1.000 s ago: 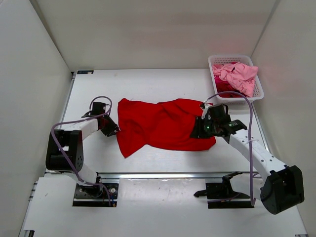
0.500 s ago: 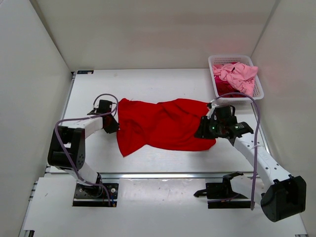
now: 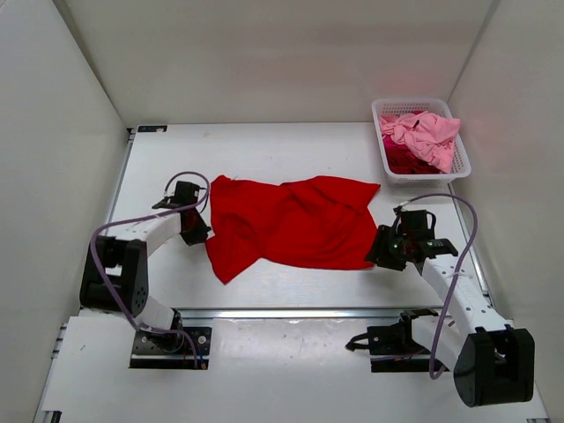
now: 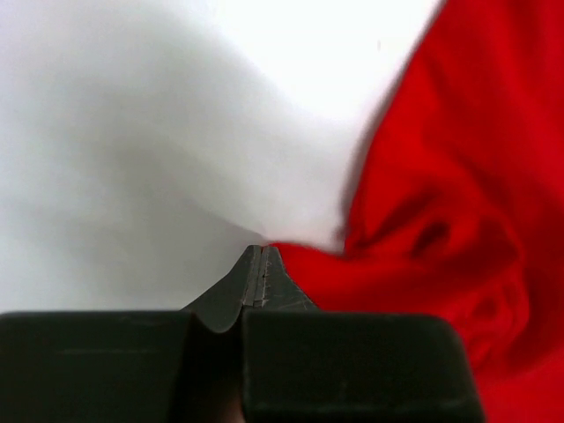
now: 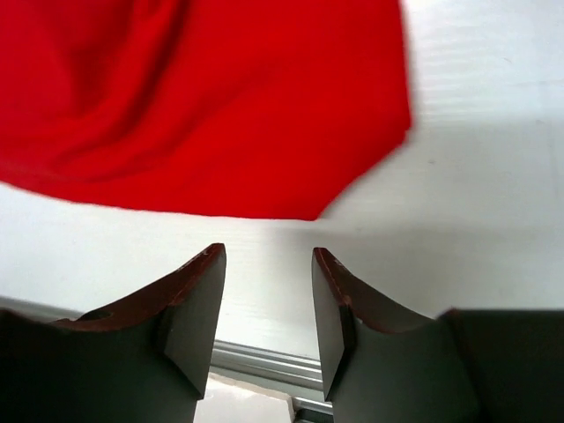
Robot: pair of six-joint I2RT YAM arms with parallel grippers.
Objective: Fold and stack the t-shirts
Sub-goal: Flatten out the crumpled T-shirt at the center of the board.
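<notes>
The bright red t-shirt (image 3: 291, 231) lies spread but rumpled mid-desk (image 3: 264, 159), not yet folded. The left gripper (image 3: 203, 233) has its jaws closed, pinching the shirt's 9 o'clock edge. The right gripper (image 3: 381, 252) has its jaws parted and empty, just off the 4 o'clock corner. A light pink t-shirt (image 3: 425, 132) and a darker red shirt (image 3: 403, 161) sit heaped in the white basket (image 3: 460, 164) at 1 o'clock. No fold is made and no stack begun, so nearly everything remains.

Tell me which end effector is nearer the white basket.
Right. The right end effector is open just off the bright red t-shirt's right edge, on the basket's side of the table. The left end effector is shut on the shirt's left edge, much farther away.
</notes>
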